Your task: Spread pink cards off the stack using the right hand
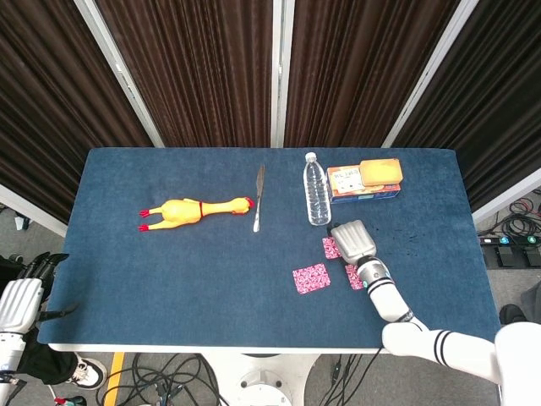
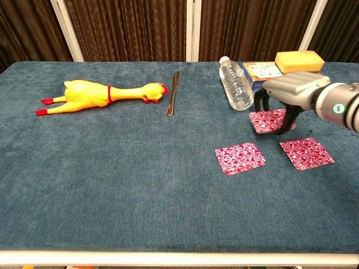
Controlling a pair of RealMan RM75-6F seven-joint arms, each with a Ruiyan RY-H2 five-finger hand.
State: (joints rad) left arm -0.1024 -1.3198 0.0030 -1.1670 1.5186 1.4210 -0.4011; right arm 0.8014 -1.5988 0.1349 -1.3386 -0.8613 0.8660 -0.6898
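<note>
The right robot hand [image 2: 286, 92] is holding the stack of pink cards [image 2: 269, 120] near the water bottle [image 2: 236, 85], above the table, where an uneven grip risks buckling the cards.

Place: lab-style robot test booth
Backdrop: dark brown curtains [image 1: 203, 68] on metal frame posts [image 1: 118, 63]
Work surface: table [image 1: 169, 271] covered in blue cloth
Floor: loose cables [image 1: 169, 372], foot pedals [image 1: 511, 251] at right
</note>
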